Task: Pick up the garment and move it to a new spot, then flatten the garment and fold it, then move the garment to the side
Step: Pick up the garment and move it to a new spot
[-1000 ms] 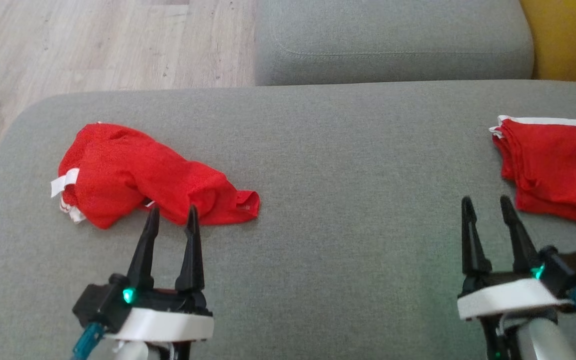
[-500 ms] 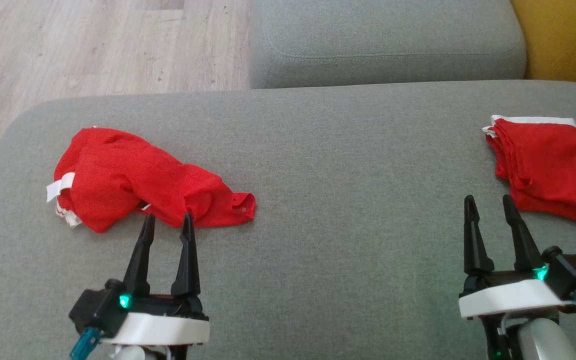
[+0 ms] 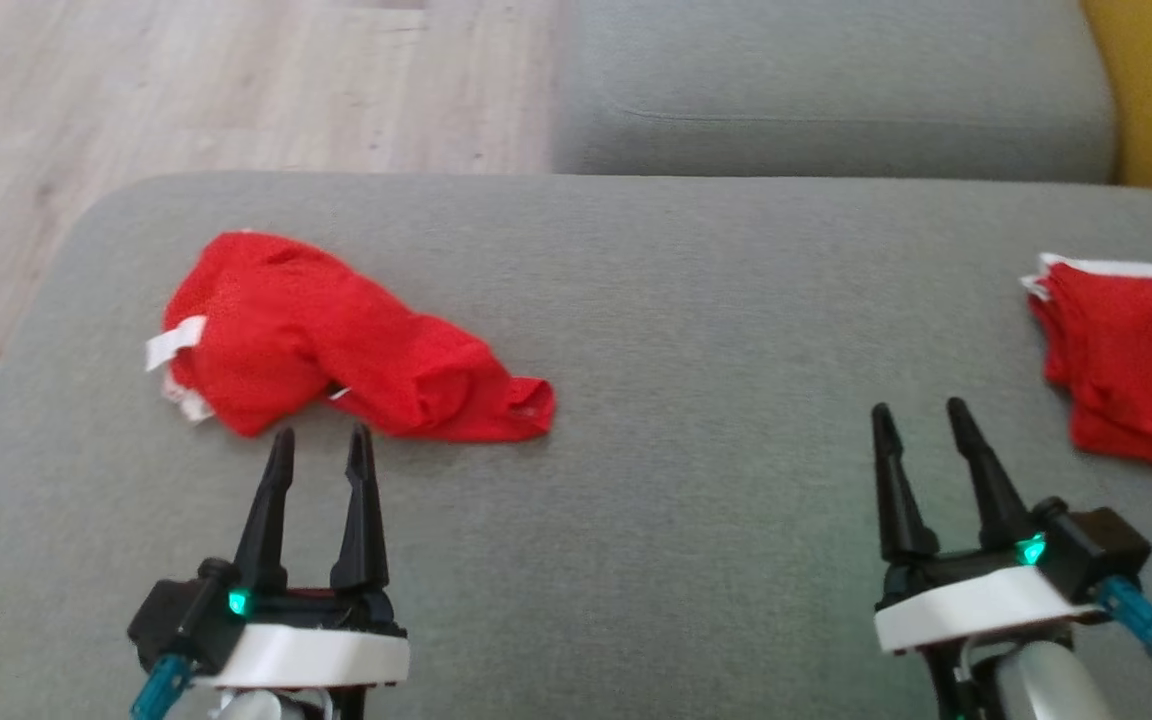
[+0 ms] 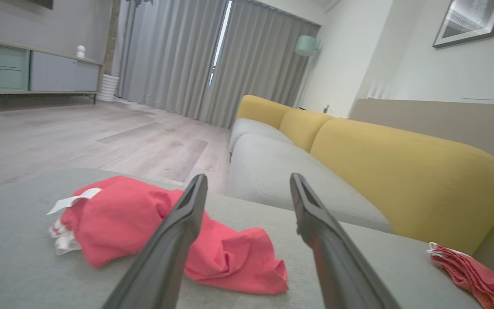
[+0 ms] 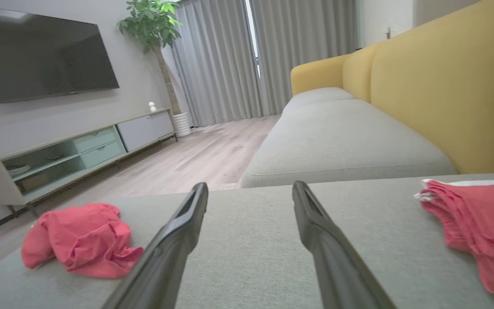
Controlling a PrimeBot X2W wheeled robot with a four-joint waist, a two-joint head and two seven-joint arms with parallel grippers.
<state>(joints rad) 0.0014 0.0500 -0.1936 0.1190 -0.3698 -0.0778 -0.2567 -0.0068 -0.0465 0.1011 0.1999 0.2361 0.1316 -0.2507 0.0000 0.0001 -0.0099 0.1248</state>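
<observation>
Garment [image 3: 336,350]: red, crumpled, lain near the left edge of the cushion [image 3: 716,330], long axis slanted from far left to near right.
Left gripper [image 3: 322,433]: spread, empty, set just short of its near side; judged the nearer.
Right gripper [image 3: 917,407]: spread, empty, well apart.

The crumpled garment [image 3: 336,350] lay at ten o'clock on the near cushion [image 3: 716,300], the folded garment [image 3: 1136,380] at two o'clock. The left pincer [image 3: 322,433] hung just at the crumpled one's six o'clock, the right pincer [image 3: 917,407] at the folded one's eight. A second cushion [image 3: 836,90] lay behind at twelve.
</observation>
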